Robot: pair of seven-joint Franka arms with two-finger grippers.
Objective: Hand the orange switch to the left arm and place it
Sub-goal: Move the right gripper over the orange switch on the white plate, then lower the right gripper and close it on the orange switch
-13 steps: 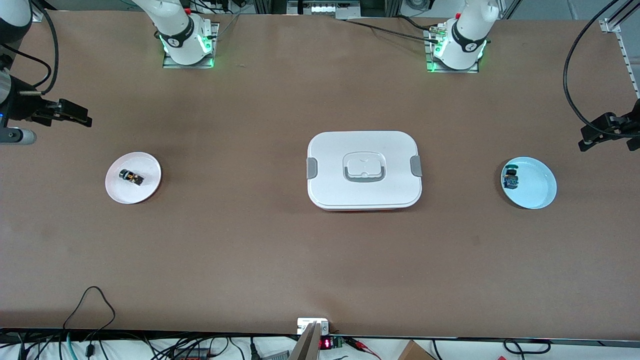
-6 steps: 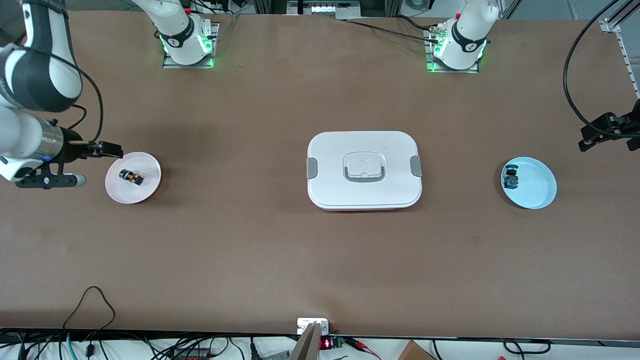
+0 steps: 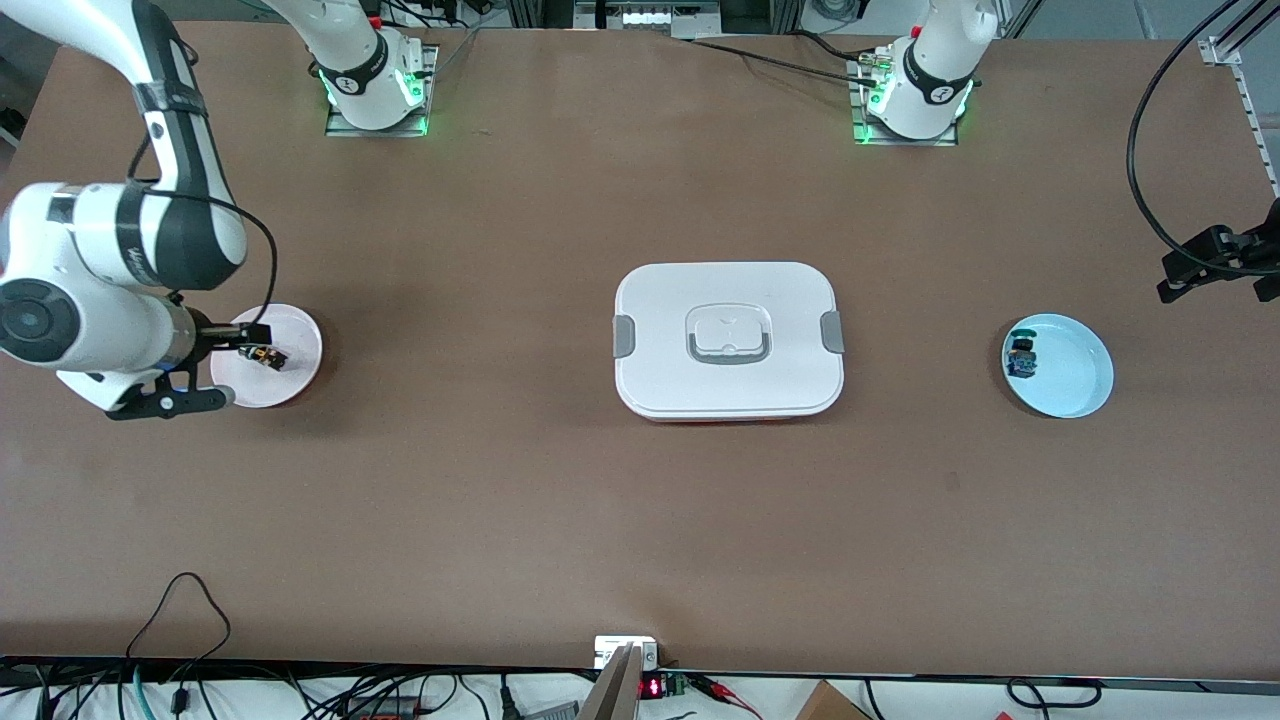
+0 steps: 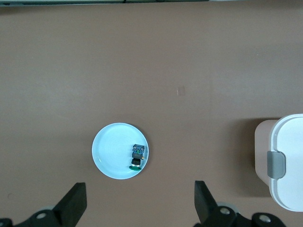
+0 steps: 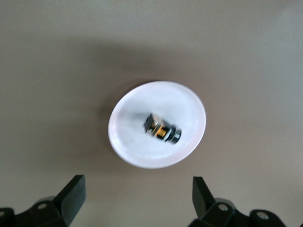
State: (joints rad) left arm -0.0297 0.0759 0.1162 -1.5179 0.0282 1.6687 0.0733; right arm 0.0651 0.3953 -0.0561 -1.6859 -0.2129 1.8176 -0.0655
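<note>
Directly under the right gripper (image 3: pixel 252 340), whose two black fingers stand spread wide with nothing between them, the orange switch (image 3: pixel 264 355) lies on its side on a round, smooth pink plate (image 3: pixel 300 350) at the right arm's end of the table; it is a tiny black cylinder with an amber band. Midway along the matte brown table (image 3: pixel 640 520) sits the box (image 3: pixel 728 340), a white rounded-rectangular plastic container with grey side clasps and a recessed handle. Toward the left arm's end, the left gripper (image 3: pixel 1190 265) waits, released and empty, above the table near a glossy light-blue plate (image 3: pixel 1075 375) carrying a small blue-green switch (image 3: pixel 1021 357).
</note>
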